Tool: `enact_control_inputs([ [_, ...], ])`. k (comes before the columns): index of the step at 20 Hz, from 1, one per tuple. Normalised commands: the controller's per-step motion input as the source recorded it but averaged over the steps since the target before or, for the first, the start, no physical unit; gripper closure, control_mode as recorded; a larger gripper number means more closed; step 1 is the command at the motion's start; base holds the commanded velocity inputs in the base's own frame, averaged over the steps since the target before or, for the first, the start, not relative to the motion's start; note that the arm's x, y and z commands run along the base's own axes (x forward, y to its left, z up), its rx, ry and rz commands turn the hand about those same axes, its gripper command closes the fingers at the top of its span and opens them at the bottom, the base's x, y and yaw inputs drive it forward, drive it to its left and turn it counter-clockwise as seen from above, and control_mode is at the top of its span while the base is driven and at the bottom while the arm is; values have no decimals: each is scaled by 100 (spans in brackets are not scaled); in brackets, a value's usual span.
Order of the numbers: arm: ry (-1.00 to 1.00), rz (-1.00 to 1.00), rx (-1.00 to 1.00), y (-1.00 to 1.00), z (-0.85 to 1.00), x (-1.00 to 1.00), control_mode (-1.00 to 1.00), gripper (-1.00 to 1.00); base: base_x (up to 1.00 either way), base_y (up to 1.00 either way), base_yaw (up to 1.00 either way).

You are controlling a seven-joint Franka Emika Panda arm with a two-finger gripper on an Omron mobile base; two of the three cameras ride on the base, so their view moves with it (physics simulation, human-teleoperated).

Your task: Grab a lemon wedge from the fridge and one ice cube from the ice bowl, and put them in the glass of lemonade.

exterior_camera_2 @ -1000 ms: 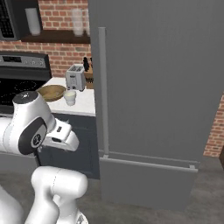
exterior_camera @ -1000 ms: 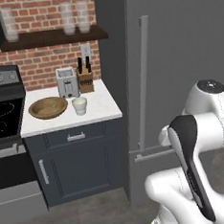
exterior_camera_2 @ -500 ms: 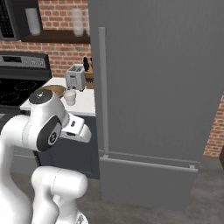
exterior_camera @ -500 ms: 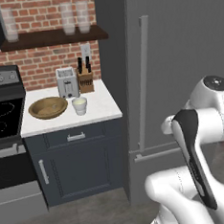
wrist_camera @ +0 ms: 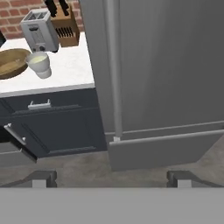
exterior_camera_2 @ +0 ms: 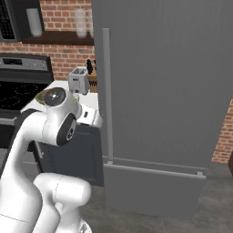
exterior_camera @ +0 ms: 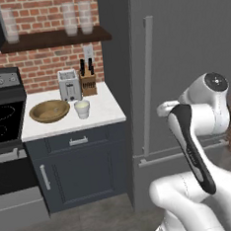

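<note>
The fridge [exterior_camera: 182,57] stands shut to the right of the counter [exterior_camera: 105,113], the lemon wedge presumably inside. Its door looks heavy and stiff; the long bar handle [wrist_camera: 113,65] is the place to grip. The pincer [wrist_camera: 111,177] hangs open, empty.

The fridge [exterior_camera_2: 168,91] stood shut, its long vertical handle [exterior_camera_2: 106,93] near the door's left edge and a lower drawer front below. The arm [exterior_camera_2: 50,136] rose at lower left, its elbow in front of the counter [exterior_camera_2: 91,101]. A toaster [exterior_camera_2: 78,80] stood on the counter before the brick wall [exterior_camera_2: 63,27]. The stove [exterior_camera_2: 18,82] sat at far left.
</note>
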Motion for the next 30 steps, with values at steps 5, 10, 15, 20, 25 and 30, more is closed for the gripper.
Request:
enact_control_inputs([
  [5,0,0,3,-10,68,73,-100,-100,0,0,0],
  [10,0,0,0,-1,24,52,-100,-100,0,0,0],
  [15,-1,0,0,-14,2,37,-100,-100,0,0,0],
  [20,-9,0,0,-18,0,38,-100,-100,0,0,0],
  [25,-11,1,0,0,-7,53,-100,-100,0,0,0],
  [30,-4,2,0,0,-10,61,-100,-100,0,0,0],
])
